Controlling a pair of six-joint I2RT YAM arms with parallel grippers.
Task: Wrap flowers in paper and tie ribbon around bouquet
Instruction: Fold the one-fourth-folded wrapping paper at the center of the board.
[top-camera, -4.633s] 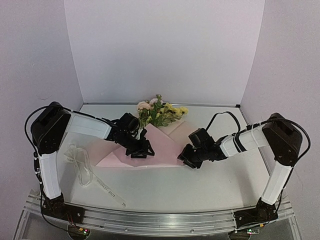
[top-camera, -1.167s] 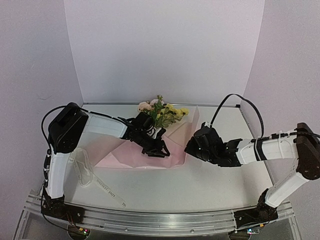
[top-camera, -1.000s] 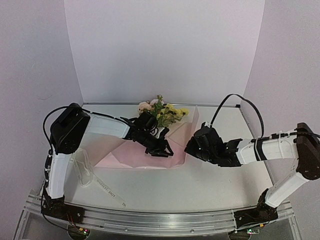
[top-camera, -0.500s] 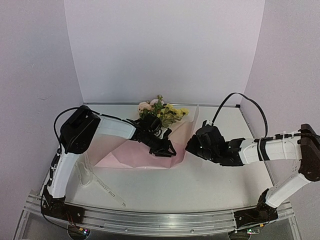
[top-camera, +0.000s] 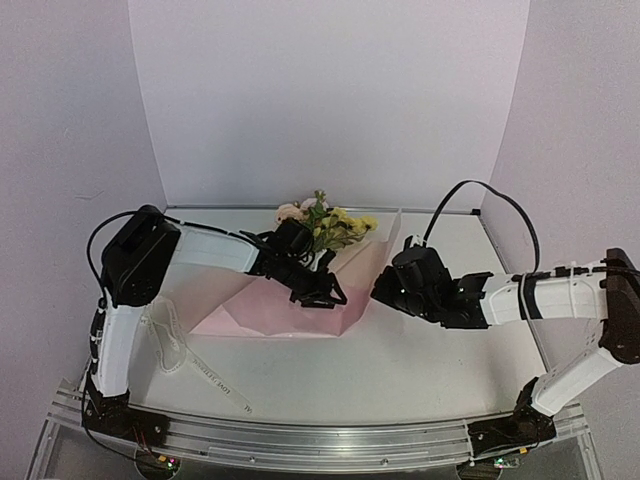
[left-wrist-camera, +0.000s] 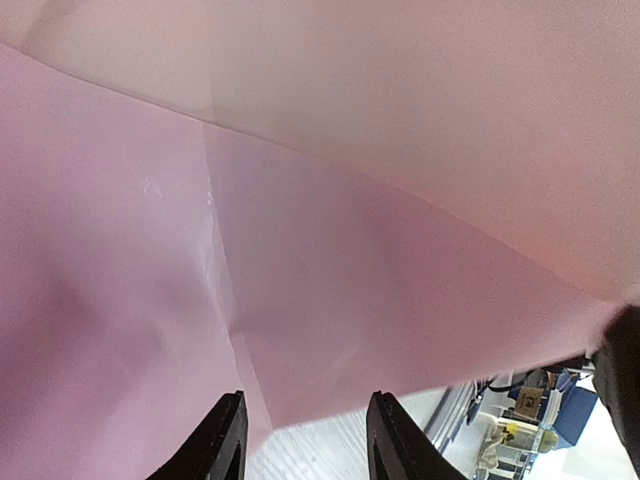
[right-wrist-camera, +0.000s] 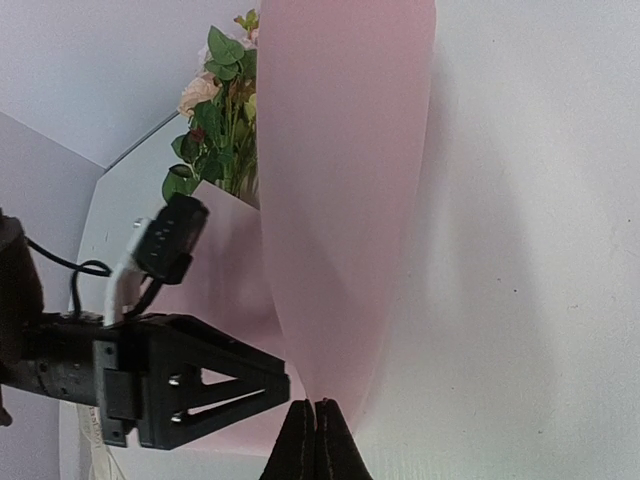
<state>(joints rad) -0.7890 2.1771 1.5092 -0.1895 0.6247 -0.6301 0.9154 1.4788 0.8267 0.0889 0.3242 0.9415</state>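
The ribbon (top-camera: 178, 345) lay loose on the table (top-camera: 430, 350), just near-left of the paper (top-camera: 250, 310). Over the paper's middle hung the left gripper (left-wrist-camera: 305, 440), jaws apart. The right gripper (right-wrist-camera: 315, 425) pinched the paper's right edge, holding it upright. The flowers (top-camera: 325, 225) lay at the paper's far corner.

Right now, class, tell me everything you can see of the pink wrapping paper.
The paper is a thin, smooth, pale pink sheet with a soft crease. Most lies flat on the table; its right side stands up as a flap, pinched at the edge by the shut right gripper. The flowers lie at its far end. The left gripper, jaws apart, sits over its flat middle.
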